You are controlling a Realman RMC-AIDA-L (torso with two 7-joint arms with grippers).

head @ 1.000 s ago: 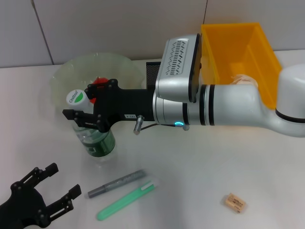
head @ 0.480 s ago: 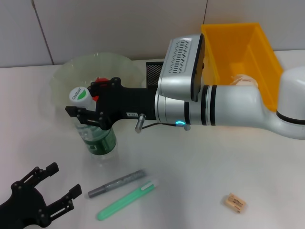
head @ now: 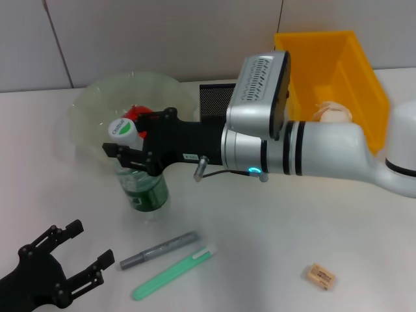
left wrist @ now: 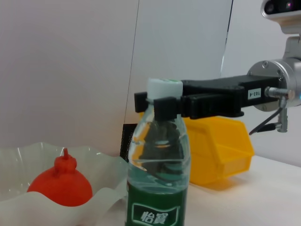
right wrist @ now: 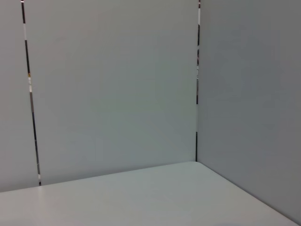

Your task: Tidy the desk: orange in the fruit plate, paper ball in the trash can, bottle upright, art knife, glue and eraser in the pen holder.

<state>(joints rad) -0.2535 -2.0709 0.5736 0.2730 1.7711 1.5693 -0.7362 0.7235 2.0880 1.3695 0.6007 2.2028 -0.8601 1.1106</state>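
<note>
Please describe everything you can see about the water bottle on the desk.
The bottle is clear plastic with a white cap and a green label carrying white characters. It holds water and stands upright on the white table, just in front of the clear fruit plate. The right tool grips it at the neck, just below the cap, one black finger on each side. Nothing else touches it.
</note>
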